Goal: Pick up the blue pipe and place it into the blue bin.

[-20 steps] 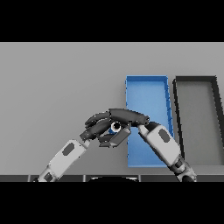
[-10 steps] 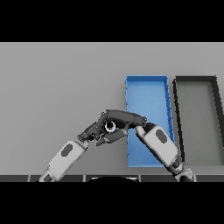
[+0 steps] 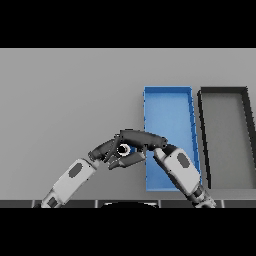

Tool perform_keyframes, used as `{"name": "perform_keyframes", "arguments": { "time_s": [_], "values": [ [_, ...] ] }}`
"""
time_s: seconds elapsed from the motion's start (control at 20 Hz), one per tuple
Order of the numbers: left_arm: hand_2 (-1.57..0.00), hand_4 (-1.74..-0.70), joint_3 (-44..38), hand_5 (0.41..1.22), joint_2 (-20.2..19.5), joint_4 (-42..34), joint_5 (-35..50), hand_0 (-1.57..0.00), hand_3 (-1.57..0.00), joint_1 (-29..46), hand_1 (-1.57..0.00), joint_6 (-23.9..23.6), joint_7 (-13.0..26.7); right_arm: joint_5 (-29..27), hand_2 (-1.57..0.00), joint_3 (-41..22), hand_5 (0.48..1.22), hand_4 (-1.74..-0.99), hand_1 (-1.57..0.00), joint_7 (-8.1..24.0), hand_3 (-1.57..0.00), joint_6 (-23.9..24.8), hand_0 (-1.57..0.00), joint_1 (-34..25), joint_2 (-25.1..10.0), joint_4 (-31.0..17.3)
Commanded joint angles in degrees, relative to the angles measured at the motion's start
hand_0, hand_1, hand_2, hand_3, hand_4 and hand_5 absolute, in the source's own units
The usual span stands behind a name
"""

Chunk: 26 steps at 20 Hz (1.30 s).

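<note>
The blue pipe [image 3: 123,149] shows end on as a small pale ring, mostly hidden between my two hands, just left of the blue bin [image 3: 167,102]. My right hand [image 3: 142,141] reaches in from the lower right, and its fingers curl over and round the pipe. My left hand [image 3: 101,150] comes in from the lower left and lies against the pipe's left side. The two dark hands overlap there. The pipe is outside the bin, near the lower part of its left wall.
A black bin [image 3: 224,94] stands right of the blue bin, the two side by side. My right forearm [image 3: 178,169] lies across the blue bin's near end. Grey table [image 3: 65,100] spreads to the left and behind.
Both hands and the pipe have shifted slightly left and toward the near edge. The right hand's fingers are still curled round the pipe much as before.
</note>
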State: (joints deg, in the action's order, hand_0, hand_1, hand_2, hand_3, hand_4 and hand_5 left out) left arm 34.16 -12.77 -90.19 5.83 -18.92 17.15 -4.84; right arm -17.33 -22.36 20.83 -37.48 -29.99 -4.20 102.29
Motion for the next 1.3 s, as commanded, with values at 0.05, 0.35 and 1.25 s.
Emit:
{"name": "perform_keyframes", "arguments": {
  "time_s": [0.05,0.35,1.25],
  "values": [
    [-0.33,-1.05,-0.6,1.118,-0.4,-0.4,-0.8,-0.4,-0.14,0.1,-0.33,1.0,1.4,0.2,-1.56,0.6,1.209,-1.483,-1.56,-0.4,-1.56,0.0,-1.56,0.5,0.9,0.1],
    [-0.09,-0.84,-0.6,0.754,-0.5,0.8,-4.0,-0.1,-0.03,0.6,-0.09,-1.4,1.5,0.6,-1.57,2.2,1.218,-1.485,-1.57,0.7,-1.57,-1.4,-1.57,1.7,2.7,0.9],
    [0.0,-0.86,-0.6,0.503,-0.5,-0.2,-2.3,0.0,0.0,2.9,0.0,-2.7,8.4,-28.0,-1.57,9.6,1.221,-1.493,-1.57,13.8,-1.57,16.2,-1.57,-15.3,-1.3,-0.2]
  ]
}}
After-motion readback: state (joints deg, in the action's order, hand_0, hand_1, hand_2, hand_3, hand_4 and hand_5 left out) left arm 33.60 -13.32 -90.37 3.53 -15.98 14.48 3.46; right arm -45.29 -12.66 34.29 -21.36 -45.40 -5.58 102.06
